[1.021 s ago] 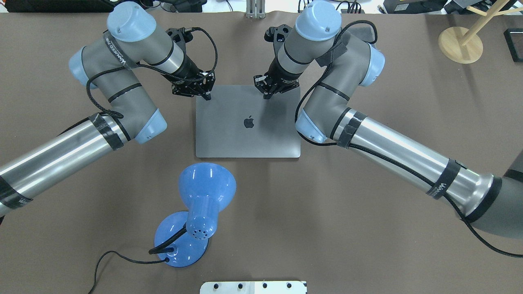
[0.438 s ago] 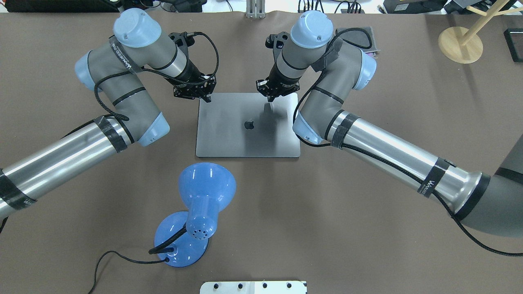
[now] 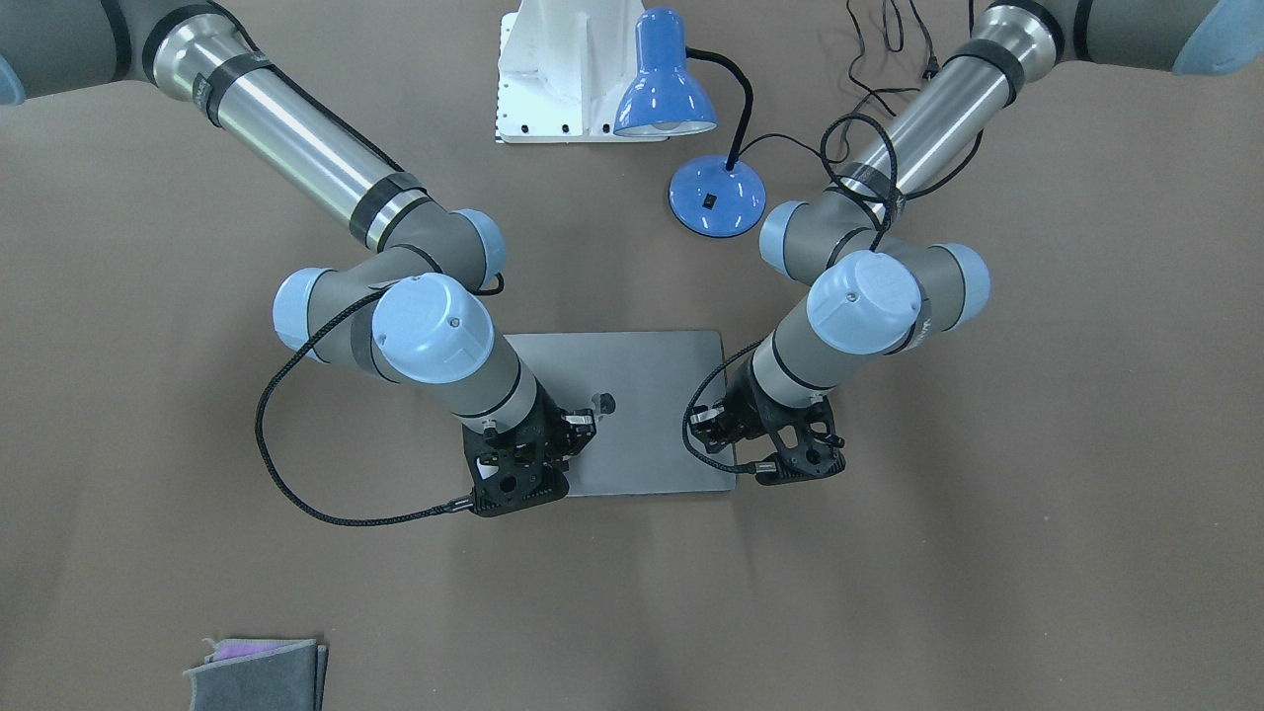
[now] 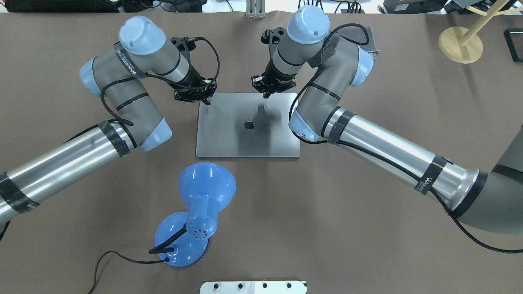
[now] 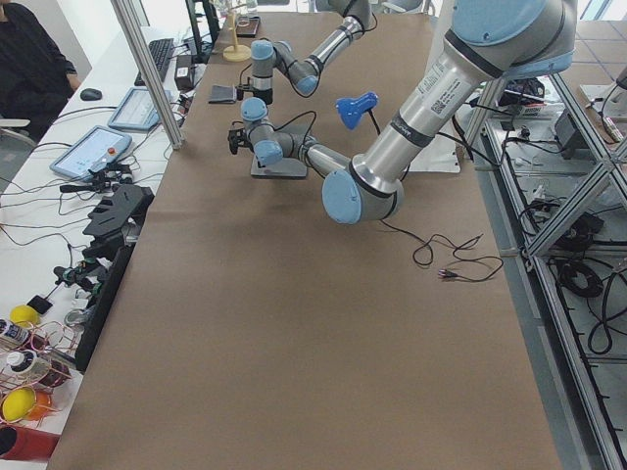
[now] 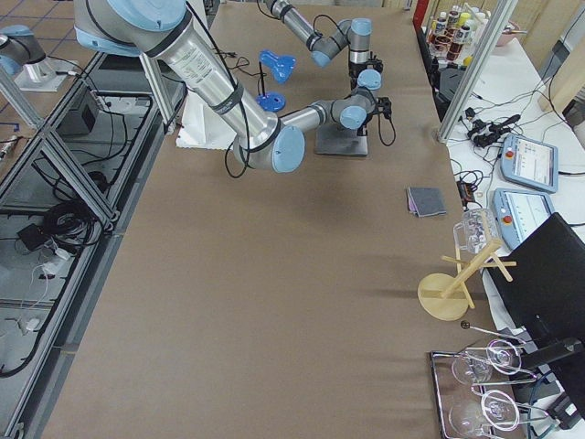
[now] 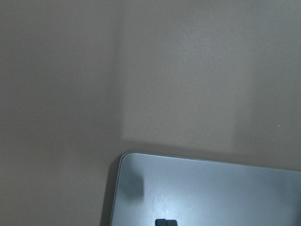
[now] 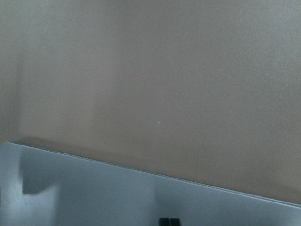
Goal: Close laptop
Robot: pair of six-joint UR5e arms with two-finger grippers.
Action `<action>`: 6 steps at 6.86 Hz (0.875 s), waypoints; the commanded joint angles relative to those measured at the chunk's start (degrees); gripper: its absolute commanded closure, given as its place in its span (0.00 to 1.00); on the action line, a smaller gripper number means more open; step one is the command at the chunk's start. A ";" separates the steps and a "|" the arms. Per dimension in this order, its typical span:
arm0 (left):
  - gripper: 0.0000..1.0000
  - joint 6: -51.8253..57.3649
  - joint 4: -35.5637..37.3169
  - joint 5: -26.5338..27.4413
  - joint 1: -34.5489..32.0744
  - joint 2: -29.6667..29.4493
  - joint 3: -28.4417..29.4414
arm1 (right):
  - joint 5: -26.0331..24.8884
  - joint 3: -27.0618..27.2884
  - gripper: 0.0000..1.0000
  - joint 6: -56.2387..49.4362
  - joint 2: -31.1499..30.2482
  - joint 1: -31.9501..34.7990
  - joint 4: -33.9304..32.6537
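laptop (image 4: 248, 124) | lid down flat | left pincer (image 4: 207, 102) pressed together | right pincer (image 4: 265, 96) pressed together

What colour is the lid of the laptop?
Grey, with a dark apple logo in the middle. The laptop shows best in the overhead view.

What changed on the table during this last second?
The laptop's lid sank: its far edge dropped until it now looks flat and closed. The left arm and right arm moved with it, a little away from the robot, their jaws at that far edge. The jaws stayed shut throughout, gripping nothing. The laptop's near edge and the blue lamp did not move.
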 commanded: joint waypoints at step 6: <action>0.40 -0.56 0.70 -4.39 -2.64 -1.23 -2.58 | 15.46 6.22 0.01 0.53 -1.56 11.74 -2.27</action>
